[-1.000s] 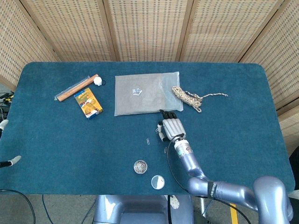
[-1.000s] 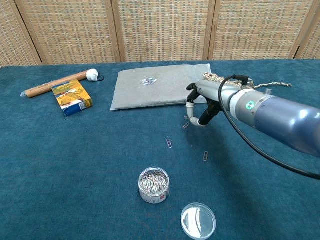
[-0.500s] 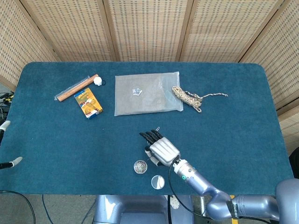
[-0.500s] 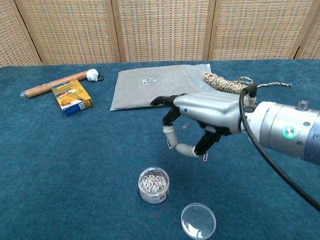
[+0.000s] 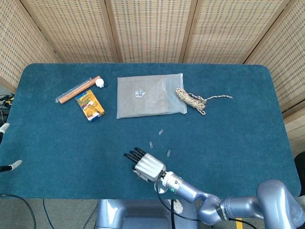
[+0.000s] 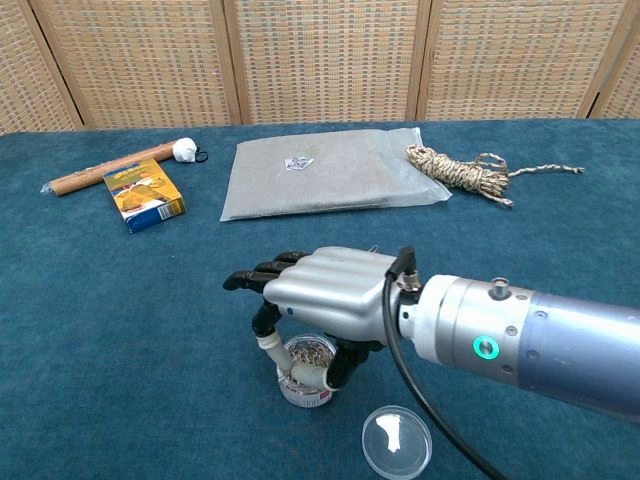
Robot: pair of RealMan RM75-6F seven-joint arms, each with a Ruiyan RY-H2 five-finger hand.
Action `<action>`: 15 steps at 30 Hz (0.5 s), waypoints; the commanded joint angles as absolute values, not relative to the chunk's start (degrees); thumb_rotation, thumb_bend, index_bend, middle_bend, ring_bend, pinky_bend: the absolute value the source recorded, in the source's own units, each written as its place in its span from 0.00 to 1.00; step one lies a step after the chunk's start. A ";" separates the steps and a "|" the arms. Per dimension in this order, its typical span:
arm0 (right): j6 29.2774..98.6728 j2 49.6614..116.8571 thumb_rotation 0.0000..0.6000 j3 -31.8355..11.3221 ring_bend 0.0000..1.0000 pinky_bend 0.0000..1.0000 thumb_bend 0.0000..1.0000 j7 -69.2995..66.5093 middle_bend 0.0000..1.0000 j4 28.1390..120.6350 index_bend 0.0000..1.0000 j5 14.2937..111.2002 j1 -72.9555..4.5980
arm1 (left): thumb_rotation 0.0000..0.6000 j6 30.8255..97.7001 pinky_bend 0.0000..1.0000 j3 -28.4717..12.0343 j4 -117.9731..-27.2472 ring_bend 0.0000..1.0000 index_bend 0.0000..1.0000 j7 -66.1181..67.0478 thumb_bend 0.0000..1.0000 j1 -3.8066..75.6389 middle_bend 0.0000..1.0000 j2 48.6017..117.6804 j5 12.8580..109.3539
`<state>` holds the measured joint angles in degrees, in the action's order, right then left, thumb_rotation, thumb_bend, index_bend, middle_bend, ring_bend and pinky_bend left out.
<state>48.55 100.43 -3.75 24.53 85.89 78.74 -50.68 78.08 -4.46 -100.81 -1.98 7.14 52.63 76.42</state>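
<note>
My right hand point(image 5: 147, 165) point(image 6: 320, 300) hangs over a small clear jar of paper clips point(image 6: 305, 385) near the table's front edge. Three of its fingers point(image 6: 255, 275) stretch flat past the jar to the left, and the index finger and thumb point(image 6: 290, 362) curl down over the jar's mouth. In the head view the hand hides the jar. The jar's clear lid point(image 6: 397, 440) lies just to its right. Three loose paper clips point(image 5: 161, 132) lie on the blue cloth behind the hand. Of my left hand point(image 5: 7, 164), only pale fingertips show at the left edge, apart, with nothing between them.
A grey plastic bag point(image 5: 150, 95) lies flat at the middle back, with a coil of rope point(image 5: 193, 100) at its right. At the back left lie an orange box point(image 5: 89, 105) and a wooden stick point(image 5: 76, 89) with a white knob point(image 5: 99, 82).
My right hand has swept from beside the grey bag toward the front left, over the loose clips, and now sits above the jar. Nothing else has moved.
</note>
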 commanded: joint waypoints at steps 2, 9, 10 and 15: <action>48.09 101.10 1.00 -4.33 0.00 0.00 0.43 25.21 0.01 84.83 0.70 78.16 -51.09 | 1.00 77.64 0.00 -4.53 -100.52 0.00 0.00 -2.45 0.00 7.26 0.00 52.51 76.16; 47.68 101.08 1.00 -4.34 0.00 0.00 0.43 26.77 0.01 84.24 0.70 77.27 -51.19 | 1.00 77.23 0.00 -4.56 -100.53 0.00 0.00 -2.46 0.00 7.48 0.00 52.48 76.03; 47.74 101.07 1.00 -4.36 0.00 0.00 0.43 27.01 0.01 84.14 0.70 77.26 -51.20 | 1.00 77.29 0.00 -4.55 -100.54 0.00 0.00 -2.44 0.00 7.45 0.00 52.49 76.06; 48.23 100.66 1.00 -4.47 0.00 0.00 0.43 28.35 0.01 83.72 0.70 77.12 -51.13 | 1.00 77.30 0.00 -4.50 -100.66 0.00 0.00 -2.31 0.00 7.43 0.00 52.47 76.07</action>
